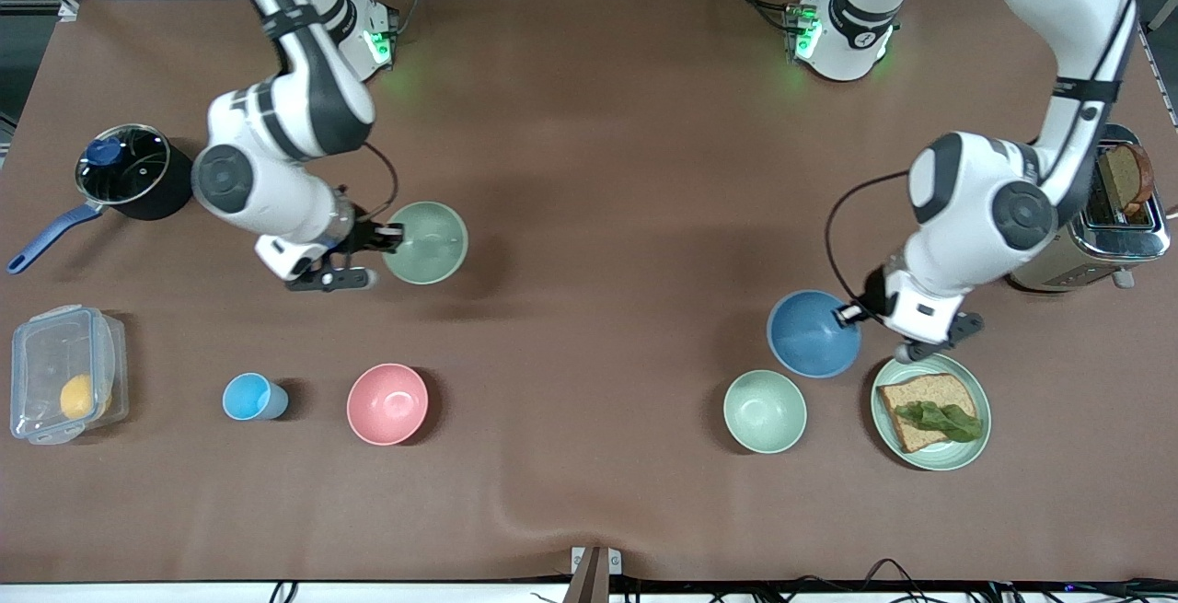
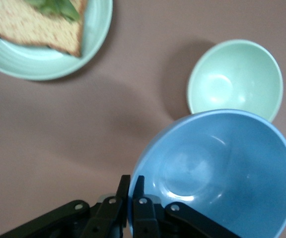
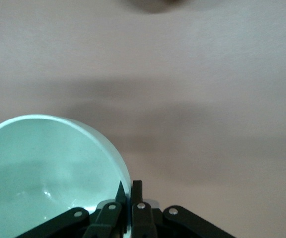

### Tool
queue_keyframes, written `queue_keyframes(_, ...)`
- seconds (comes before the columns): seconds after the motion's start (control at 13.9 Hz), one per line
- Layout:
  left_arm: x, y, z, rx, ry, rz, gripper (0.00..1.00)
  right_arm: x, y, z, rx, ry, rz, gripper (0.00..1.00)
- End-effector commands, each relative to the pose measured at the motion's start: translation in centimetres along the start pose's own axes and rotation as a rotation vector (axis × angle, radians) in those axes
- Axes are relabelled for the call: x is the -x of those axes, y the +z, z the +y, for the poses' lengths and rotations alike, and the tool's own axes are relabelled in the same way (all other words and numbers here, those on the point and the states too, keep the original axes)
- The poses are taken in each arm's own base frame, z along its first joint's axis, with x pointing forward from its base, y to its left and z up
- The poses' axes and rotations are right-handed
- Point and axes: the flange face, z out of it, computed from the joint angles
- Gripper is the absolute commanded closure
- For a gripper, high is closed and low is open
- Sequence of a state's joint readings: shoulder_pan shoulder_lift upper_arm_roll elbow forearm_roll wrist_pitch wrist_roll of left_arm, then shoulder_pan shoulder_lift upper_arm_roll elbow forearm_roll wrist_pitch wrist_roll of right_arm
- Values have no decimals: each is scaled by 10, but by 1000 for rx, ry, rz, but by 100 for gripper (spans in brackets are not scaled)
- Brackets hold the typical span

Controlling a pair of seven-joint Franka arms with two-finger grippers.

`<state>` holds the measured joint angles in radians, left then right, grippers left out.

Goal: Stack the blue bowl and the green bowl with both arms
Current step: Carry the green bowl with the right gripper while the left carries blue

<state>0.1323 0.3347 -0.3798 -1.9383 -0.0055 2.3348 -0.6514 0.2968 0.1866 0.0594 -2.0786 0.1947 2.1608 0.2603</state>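
My left gripper [image 1: 842, 315] [image 2: 132, 181] is shut on the rim of the blue bowl [image 1: 814, 334] [image 2: 222, 173], one finger inside and one outside. It holds the bowl tilted, well above the table, toward the left arm's end. Toward the right arm's end, my right gripper [image 1: 394, 235] [image 3: 128, 187] is shut the same way on the rim of the sage-green bowl [image 1: 427, 242] [image 3: 43, 173]. A wide stretch of brown table separates the two bowls.
A paler mint bowl [image 1: 765, 411] [image 2: 236, 79] and a mint plate [image 1: 974, 442] [image 2: 53, 64] with bread lie nearer the front camera than the blue bowl. A toaster [image 1: 1095, 235] stands beside the left arm. A pink bowl [image 1: 387, 403], light-blue cup [image 1: 250, 397], clear box [image 1: 64, 373] and pot [image 1: 129, 170] are toward the right arm's end.
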Motion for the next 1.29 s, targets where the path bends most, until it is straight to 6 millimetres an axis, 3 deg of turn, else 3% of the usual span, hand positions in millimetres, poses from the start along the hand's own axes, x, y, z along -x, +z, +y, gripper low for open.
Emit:
queue_keyframes(0.0,32,-17,10,5,-31,4,100,25,12,-53,-9,95,41,100)
queue_keyframes(0.29,76,-6,53,31,-59,-4,100,50,42,-103,-21,184,80,100)
queue_keyframes(0.43,103,0,77,33,-54,-9,100,71,69,-128,-36,210,113,100)
queue_keyframes(0.57,116,7,89,47,-66,-10,100,90,93,-144,-50,238,139,100)
queue_keyframes(0.72,130,23,101,50,-52,-30,100,101,104,-157,-56,255,143,100)
queue_keyframes(0.86,133,28,106,62,-67,-23,100,116,127,-178,-77,288,164,100)
queue_keyframes(1.0,149,29,119,61,-70,-20,100,125,148,-189,-92,300,180,100)
queue_keyframes(1.22,167,35,136,85,-86,-24,100,133,166,-191,-87,325,178,100)
